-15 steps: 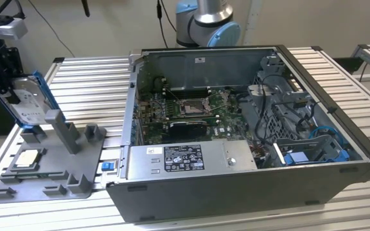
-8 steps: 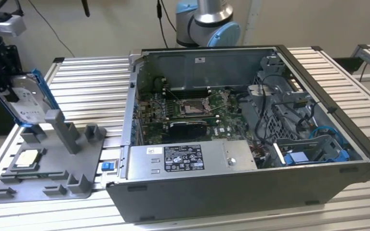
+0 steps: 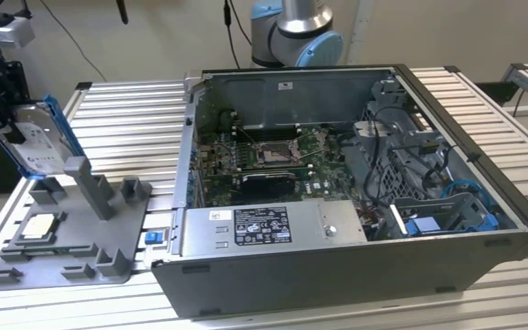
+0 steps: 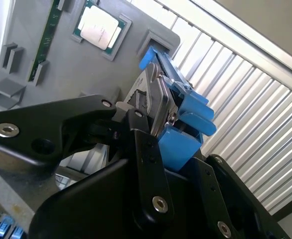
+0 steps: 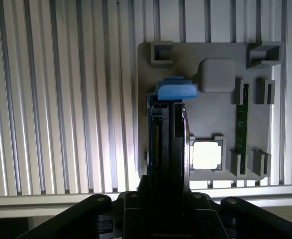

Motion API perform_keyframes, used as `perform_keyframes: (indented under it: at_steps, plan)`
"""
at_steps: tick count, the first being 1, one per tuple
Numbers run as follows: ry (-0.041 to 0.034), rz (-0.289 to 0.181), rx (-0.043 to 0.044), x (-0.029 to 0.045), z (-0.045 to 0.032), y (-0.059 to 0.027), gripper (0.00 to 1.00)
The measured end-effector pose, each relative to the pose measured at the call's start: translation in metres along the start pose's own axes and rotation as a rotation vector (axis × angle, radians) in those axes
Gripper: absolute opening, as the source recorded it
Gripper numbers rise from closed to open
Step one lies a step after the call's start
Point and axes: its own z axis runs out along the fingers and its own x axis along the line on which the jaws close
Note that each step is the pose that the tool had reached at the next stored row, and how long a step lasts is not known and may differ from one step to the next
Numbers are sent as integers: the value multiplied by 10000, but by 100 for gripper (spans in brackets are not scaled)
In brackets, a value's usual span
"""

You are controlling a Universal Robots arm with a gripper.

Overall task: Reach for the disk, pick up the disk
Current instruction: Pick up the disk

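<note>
Blue-framed disk [image 3: 36,148] clamped edge-on in end effector [image 4: 153,122] over grey fixture [image 3: 80,240]; exterior view adds open computer case [image 3: 337,275] alongside.

The claw [image 3: 5,113] points downward, its black fingers [image 4: 145,144] clamped on both faces of the disk [image 3: 36,141], which it holds on edge. The arm's base joint [image 3: 296,34] stands well apart from the claw.

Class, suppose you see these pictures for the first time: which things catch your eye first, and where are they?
The big open computer case fills the middle of the exterior view, its boards and cables bare. At that view's left the tool grips the blue-framed disk on edge over a grey tray, where a square chip lies.
</note>
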Motion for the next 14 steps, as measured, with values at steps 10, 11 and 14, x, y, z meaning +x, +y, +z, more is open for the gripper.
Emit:
perform_keyframes:
  at_steps: [10, 11, 14]
  plan:
    - [0, 0, 0, -2, -70, -1, 0]
    - [0, 0, 1, -2, -78, -1, 0]
    - [0, 0, 1, -3, -100, -1, 0]
